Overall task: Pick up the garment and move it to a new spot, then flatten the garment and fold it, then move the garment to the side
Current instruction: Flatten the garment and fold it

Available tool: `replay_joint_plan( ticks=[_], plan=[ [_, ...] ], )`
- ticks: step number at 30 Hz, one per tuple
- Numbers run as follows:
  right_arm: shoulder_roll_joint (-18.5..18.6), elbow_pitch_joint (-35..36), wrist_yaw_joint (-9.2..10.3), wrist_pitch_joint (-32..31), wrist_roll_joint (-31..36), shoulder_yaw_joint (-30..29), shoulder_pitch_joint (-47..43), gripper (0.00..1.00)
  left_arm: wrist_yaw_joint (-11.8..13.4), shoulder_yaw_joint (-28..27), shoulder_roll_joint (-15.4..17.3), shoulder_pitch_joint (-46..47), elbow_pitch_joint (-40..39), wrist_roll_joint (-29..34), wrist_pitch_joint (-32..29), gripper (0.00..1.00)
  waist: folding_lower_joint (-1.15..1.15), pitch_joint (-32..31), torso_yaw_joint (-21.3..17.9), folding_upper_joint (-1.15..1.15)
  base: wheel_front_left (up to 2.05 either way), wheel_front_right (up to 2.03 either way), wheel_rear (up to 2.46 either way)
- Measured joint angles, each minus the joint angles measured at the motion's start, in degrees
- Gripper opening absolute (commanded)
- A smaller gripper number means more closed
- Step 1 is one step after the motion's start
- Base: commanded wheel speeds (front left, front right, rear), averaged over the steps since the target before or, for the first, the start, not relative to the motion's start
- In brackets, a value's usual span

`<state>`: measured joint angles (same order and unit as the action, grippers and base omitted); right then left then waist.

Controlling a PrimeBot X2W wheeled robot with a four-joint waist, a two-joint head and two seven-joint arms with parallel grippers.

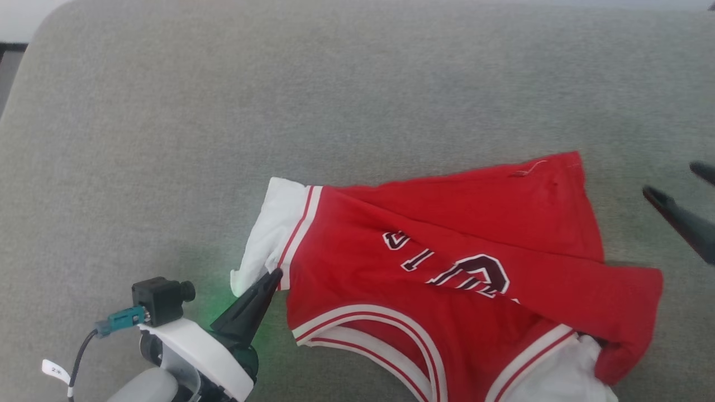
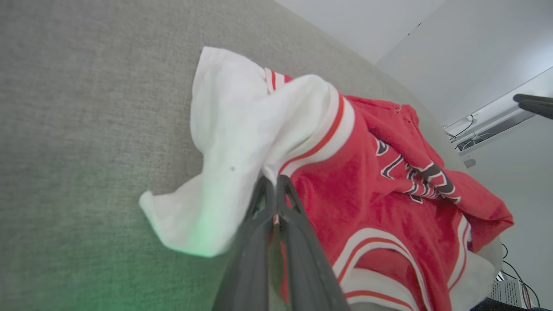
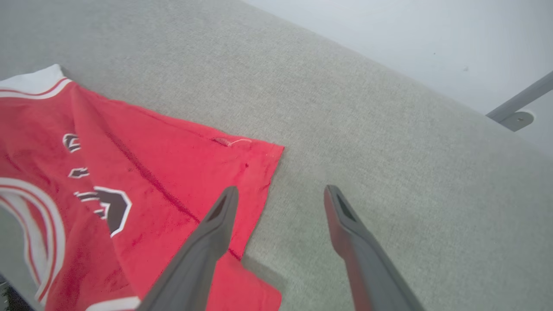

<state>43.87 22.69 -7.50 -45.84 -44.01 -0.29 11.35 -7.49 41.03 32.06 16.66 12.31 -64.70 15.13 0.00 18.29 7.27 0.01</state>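
The garment (image 1: 447,251) lies rumpled on the grey fabric worktop (image 1: 223,111), neckline toward the robot, lettering upside down, its length running toward the far right. The left pincer (image 1: 273,276) pinches its white sleeve. The right pincer (image 3: 281,191) hangs spread beside the hem corner. Pale walls stand beyond.

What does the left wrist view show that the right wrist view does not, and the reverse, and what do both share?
Left wrist view: the left gripper shut on the jersey at its white sleeve, which is bunched up. Right wrist view: the right gripper open, near the jersey's red hem corner, with a loose thread. Both: the red jersey with its lettering, lying on the grey surface.
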Motion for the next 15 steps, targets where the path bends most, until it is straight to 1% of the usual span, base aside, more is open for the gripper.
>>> replay_joint_plan(
  ticks=[2, 4, 8, 10, 13, 15],
  plan=[
    [-1.20, -2.74, 0.00, 0.03, 1.87, 1.98, 3.83, 1.00, 0.00, 0.31, -0.18, 0.49, 0.05, -0.01, 0.00, 0.00, 0.00, 0.70, 0.70, 0.00, 0.00, 0.00, 0.00],
    [-2.32, -6.17, 0.00, -0.41, 3.61, 5.15, 7.15, 1.00, -0.01, 0.54, -0.37, 1.01, 0.13, -0.04, 0.00, 0.00, 0.00, 1.46, 1.39, 0.00, 0.00, 0.00, 0.00],
    [-3.90, -14.26, -0.01, -1.93, 4.86, 10.90, 12.87, 1.00, 0.00, 1.18, -1.29, 2.61, 0.19, -0.05, 0.00, 0.00, 0.00, 3.23, 2.80, 0.00, 0.00, 0.00, 0.00],
    [-3.44, -17.91, -0.01, -2.87, 5.94, 13.72, 15.04, 1.00, 0.00, 1.76, -1.79, 3.72, 0.23, -0.04, 0.00, 0.00, 0.00, 4.17, 3.61, 0.00, 0.00, 0.00, 0.00],
    [-2.67, -23.42, -0.01, -3.66, 7.43, 16.27, 18.18, 1.00, -0.01, 2.35, -2.41, 5.28, 0.32, -0.03, 0.00, 0.00, 0.00, 5.57, 4.83, 0.00, 0.00, 0.00, 0.00],
    [-2.20, -25.08, 0.02, -4.88, 7.30, 18.71, 19.34, 1.00, 0.00, 2.56, -2.76, 5.87, 0.45, -0.03, 0.00, 0.00, 0.00, 6.41, 5.57, 0.00, 0.00, 0.00, 0.00]
  ],
)
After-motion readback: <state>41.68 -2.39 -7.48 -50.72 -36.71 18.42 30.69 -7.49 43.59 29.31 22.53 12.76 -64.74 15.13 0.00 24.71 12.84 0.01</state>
